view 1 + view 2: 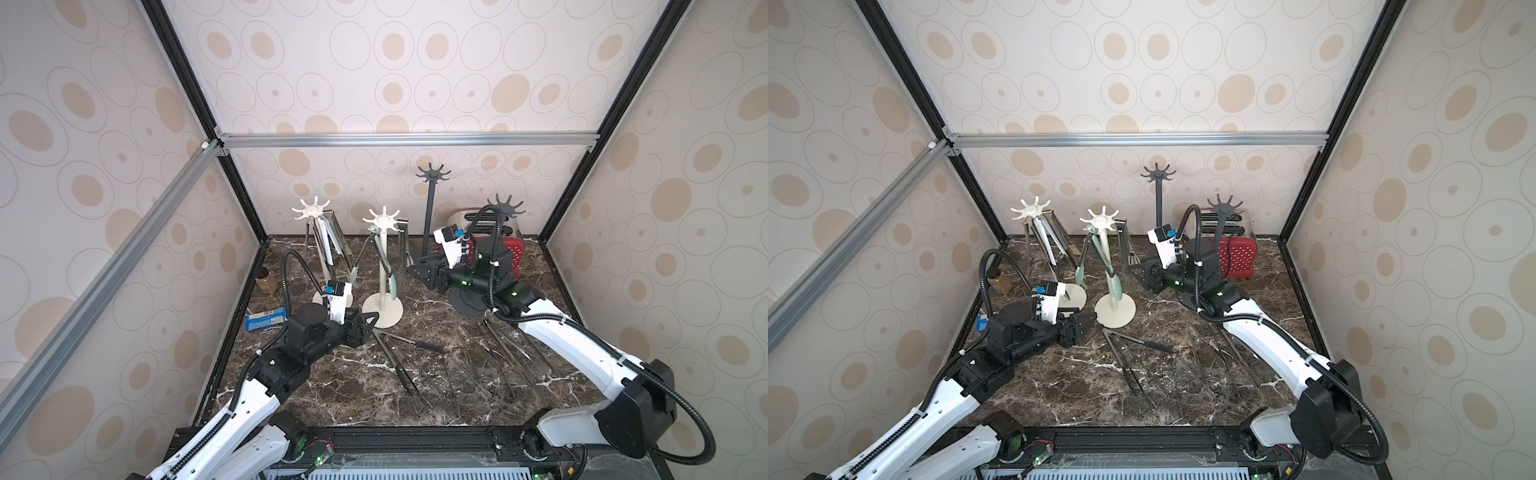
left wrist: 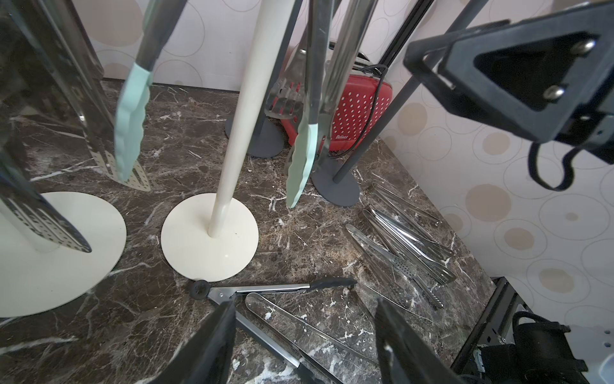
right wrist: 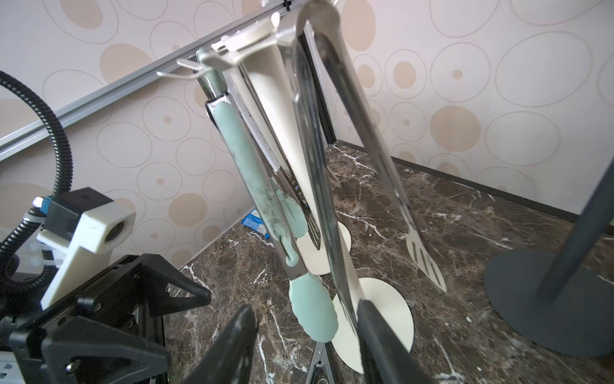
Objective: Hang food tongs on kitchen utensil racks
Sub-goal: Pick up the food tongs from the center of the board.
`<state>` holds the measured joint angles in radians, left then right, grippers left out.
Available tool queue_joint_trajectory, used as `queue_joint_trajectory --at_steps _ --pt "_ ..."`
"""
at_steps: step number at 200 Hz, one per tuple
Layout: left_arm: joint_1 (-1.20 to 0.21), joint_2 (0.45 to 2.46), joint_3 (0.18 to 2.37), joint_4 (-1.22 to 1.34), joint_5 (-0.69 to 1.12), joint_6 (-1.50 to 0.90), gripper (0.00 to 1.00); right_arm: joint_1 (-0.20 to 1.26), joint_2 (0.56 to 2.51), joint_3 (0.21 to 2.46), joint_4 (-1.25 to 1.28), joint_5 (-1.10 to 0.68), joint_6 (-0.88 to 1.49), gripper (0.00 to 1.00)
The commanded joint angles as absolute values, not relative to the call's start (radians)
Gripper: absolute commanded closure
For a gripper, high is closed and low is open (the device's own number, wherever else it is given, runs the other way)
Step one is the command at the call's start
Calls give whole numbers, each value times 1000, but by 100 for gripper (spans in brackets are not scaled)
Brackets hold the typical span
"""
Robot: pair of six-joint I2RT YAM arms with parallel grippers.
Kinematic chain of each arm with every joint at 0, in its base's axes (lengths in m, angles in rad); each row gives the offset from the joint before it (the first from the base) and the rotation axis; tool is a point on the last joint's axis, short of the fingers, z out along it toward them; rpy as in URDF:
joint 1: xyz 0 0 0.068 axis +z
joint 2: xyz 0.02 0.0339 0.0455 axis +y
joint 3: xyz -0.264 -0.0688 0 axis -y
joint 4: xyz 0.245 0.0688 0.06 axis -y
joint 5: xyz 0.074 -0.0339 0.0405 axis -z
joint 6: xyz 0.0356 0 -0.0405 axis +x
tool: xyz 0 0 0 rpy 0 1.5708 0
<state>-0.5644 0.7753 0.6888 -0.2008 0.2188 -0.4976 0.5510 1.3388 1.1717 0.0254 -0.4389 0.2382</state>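
Note:
My right gripper [image 1: 417, 274] [image 3: 307, 327] stands open beside the nearer cream kitchen utensil rack [image 1: 381, 266]. Steel food tongs [image 3: 425, 262] hang from its crown, one arm resting against a fingertip [image 3: 372, 319]. Pale green-tipped tongs [image 3: 312, 312] hang there too. My left gripper [image 1: 371, 323] [image 2: 305, 329] is open and empty, high over black-tipped tongs [image 2: 275, 288] lying on the table. The other cream rack [image 1: 310, 212] carries several steel tongs. Two dark grey racks [image 1: 433, 174] [image 1: 504, 210] stand at the back with bare hooks. Several steel tongs [image 1: 507, 353] [image 2: 408, 246] lie loose on the table.
A red and silver toaster [image 1: 515, 249] stands at the back right behind my right arm. A brown jar [image 1: 266, 281] and a blue packet [image 1: 266, 321] lie by the left wall. The rack bases [image 2: 212, 239] crowd the marble tabletop [image 1: 332, 386] near both grippers.

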Motion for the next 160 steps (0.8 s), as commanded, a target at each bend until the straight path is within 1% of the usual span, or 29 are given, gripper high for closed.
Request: queue_joint_trajectory --at_steps 1,25,51,79,102,126,160 --pt "-561 782 720 -228 215 -524 34 561 1283 1154 -57 -357 214 48" --pt "-565 806 749 -305 189 -557 36 561 1237 1147 -110 -303 209 48" --pt "-597 847 780 -407 117 -608 39 561 1197 1130 -148 -258 210 49" --pt "-673 907 800 -473 15 -701 42 560 1167 1105 -171 -222 209 48" --pt "-728 958 785 -480 -43 -826 48 561 1145 1084 -191 -197 201 49" --pt "-820 1028 787 -490 -157 -932 48 560 1115 1052 -199 -178 192 49" --pt "-930 1181 815 -443 -265 -1038 50 560 1064 1003 -209 -157 177 49"
